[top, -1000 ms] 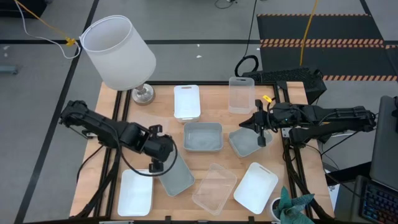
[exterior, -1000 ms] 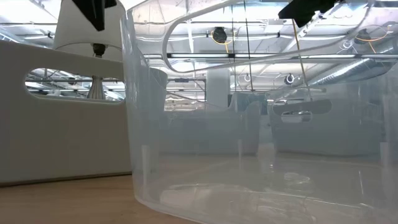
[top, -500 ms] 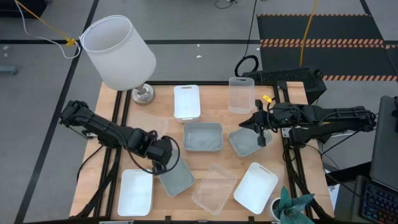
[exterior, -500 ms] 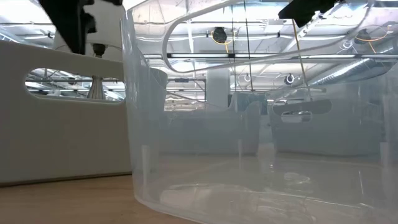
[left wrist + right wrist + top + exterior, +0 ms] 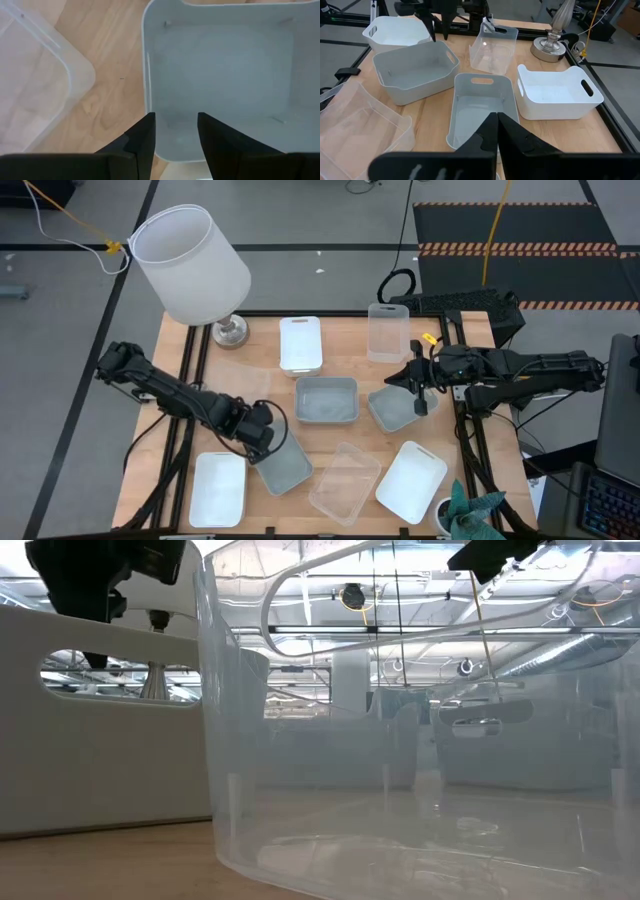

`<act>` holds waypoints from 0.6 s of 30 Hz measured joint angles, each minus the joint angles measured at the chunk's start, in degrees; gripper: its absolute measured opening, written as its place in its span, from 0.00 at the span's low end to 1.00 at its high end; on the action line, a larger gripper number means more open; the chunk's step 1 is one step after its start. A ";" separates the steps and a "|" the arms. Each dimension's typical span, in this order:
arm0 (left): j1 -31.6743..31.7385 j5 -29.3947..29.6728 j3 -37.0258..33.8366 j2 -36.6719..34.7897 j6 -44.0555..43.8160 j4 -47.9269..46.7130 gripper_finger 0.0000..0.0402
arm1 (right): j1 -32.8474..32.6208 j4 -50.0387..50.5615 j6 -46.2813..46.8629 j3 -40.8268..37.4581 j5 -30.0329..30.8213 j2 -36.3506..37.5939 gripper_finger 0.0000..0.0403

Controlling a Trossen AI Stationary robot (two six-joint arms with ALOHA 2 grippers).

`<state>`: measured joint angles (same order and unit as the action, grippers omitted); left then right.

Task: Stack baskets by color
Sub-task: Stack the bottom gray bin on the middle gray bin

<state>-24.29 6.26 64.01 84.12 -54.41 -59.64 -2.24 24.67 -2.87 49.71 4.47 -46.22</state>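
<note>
The left claw (image 5: 262, 442) sits right over the near-left grey-blue basket (image 5: 283, 465), at its end toward the left arm. In the left wrist view the fingers (image 5: 145, 140) stand narrow-ish but apart, both still above that basket, not yet down around its wall, nothing gripped yet as far as I can tell. The basket's long axis runs diagonally, angled away from the claw toward the clear basket (image 5: 345, 482) beside it. So the left arm is clearly the nearer one. The right claw (image 5: 419, 402) hangs over another grey-blue basket (image 5: 393, 408) on the right, fingers pinched together, holding nothing.
</note>
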 joint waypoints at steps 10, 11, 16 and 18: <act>-2.43 4.63 -2.93 0.00 3.70 -0.09 0.41 | 0.00 0.00 0.00 0.00 0.00 -0.02 0.00; -2.47 5.41 -2.93 0.00 3.13 -0.22 0.43 | -0.01 0.00 0.00 0.00 0.00 -0.02 0.00; -2.49 7.28 -2.93 0.00 0.72 -0.22 0.57 | -0.02 0.00 -0.72 0.00 0.00 -0.04 0.00; -2.49 7.33 -2.93 0.00 0.07 -0.14 0.61 | -0.02 0.02 -0.80 0.00 0.00 -0.04 0.00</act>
<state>-26.79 13.59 61.08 84.12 -54.34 -59.77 -2.26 24.68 -3.68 49.71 4.47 -46.26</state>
